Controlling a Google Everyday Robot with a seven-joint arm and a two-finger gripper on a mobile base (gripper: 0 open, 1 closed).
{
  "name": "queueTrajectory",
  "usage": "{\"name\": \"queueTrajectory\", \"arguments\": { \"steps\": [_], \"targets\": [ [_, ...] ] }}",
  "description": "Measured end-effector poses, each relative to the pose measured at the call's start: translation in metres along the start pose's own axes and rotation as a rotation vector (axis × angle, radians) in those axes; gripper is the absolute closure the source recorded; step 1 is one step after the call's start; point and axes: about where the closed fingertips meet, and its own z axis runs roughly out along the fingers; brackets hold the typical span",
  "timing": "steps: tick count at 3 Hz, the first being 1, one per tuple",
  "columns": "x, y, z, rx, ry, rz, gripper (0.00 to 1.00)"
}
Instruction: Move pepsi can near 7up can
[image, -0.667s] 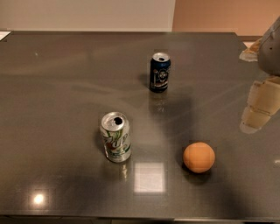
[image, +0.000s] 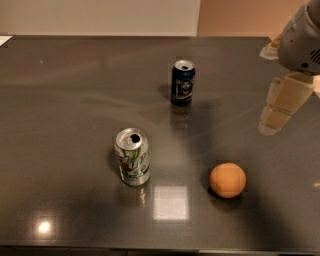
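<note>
The pepsi can, dark navy with a round white-and-blue logo, stands upright at the middle back of the dark table. The 7up can, silver-white with green lettering, stands upright nearer the front, left of centre. The two cans are well apart. My gripper hangs at the right edge of the view, above the table, to the right of the pepsi can and apart from it. It holds nothing that I can see.
An orange lies on the table at the front right, below the gripper and to the right of the 7up can. A wall runs behind the table's far edge. Bright light reflections show near the front edge.
My gripper has shifted a little to the left. The cans and the orange have not moved.
</note>
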Motion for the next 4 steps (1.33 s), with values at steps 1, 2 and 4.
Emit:
{"name": "queueTrajectory", "arguments": {
  "steps": [1, 2, 4],
  "targets": [
    [-0.019, -0.024, 0.009, 0.003, -0.046, -0.034, 0.00],
    [-0.034, -0.046, 0.018, 0.011, -0.093, -0.050, 0.00],
    [-0.065, -0.077, 0.046, -0.021, -0.167, -0.046, 0.00]
  ]
}}
